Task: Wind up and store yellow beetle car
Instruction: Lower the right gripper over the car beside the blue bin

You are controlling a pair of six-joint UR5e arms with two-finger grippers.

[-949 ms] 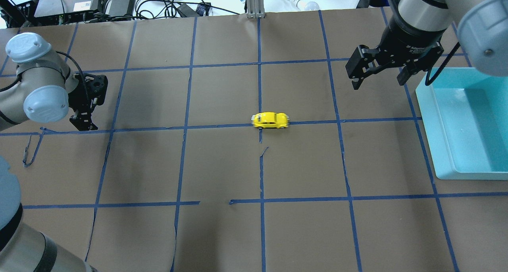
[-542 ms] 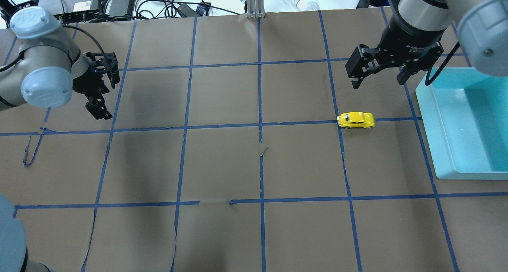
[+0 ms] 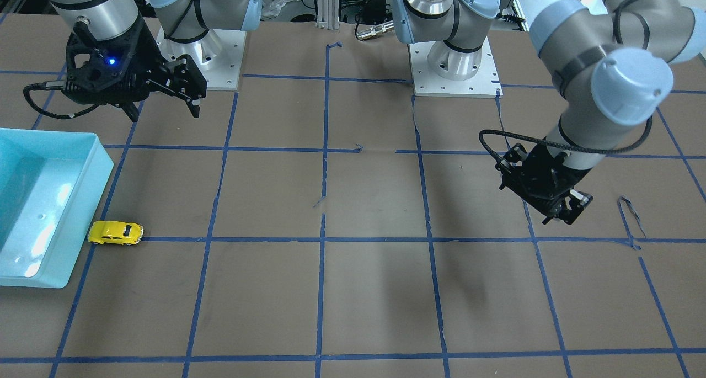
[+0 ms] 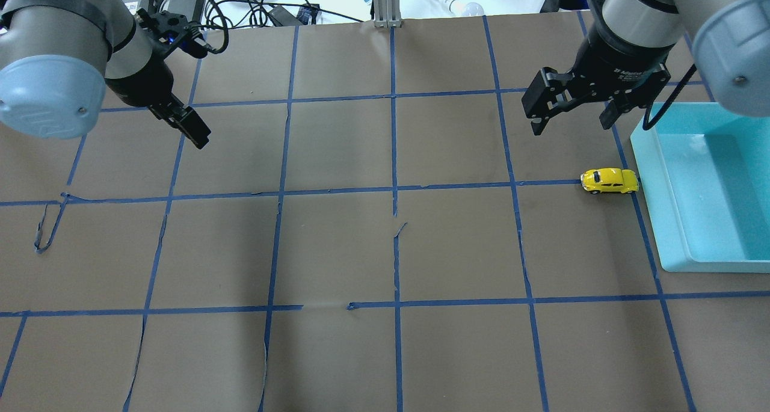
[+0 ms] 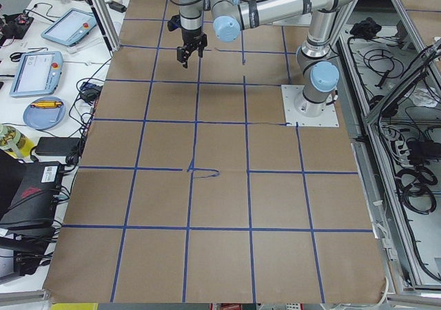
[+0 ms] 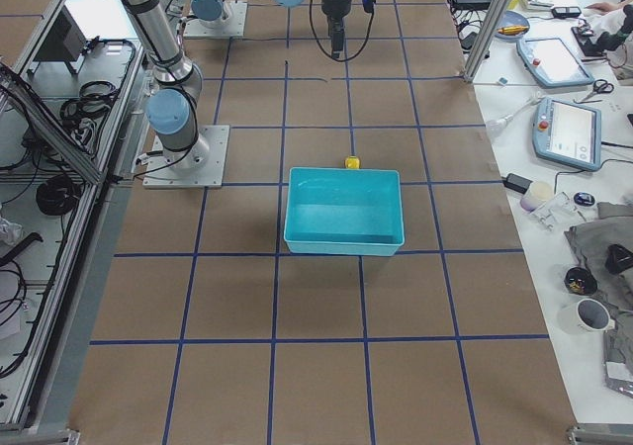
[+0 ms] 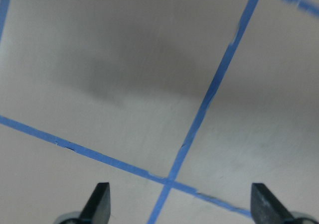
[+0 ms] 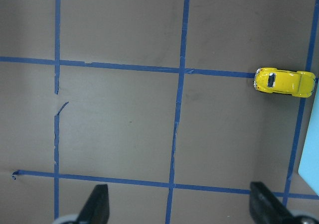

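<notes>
Nearest the robot, the brown-paper surface is marked into squares by blue tape lines. On the robot's right stands a light teal bin. The yellow beetle car sits on its wheels on the surface, outside the bin and lengthwise along one tape line. One end is right at the bin's side wall; whether they touch cannot be told. The right hand hangs above the surface a little nearer the robot than the car, which sits between the hand and the bin. Its fingers point down and are spread wide with nothing between them, and its wrist camera shows the car lying off to one side, clear of both fingertips. Well apart, across the surface on the robot's left, the left hand is also raised above bare paper; its wrist view shows both fingertips far apart and holding nothing. Beyond the far edge lie cables and devices.
</notes>
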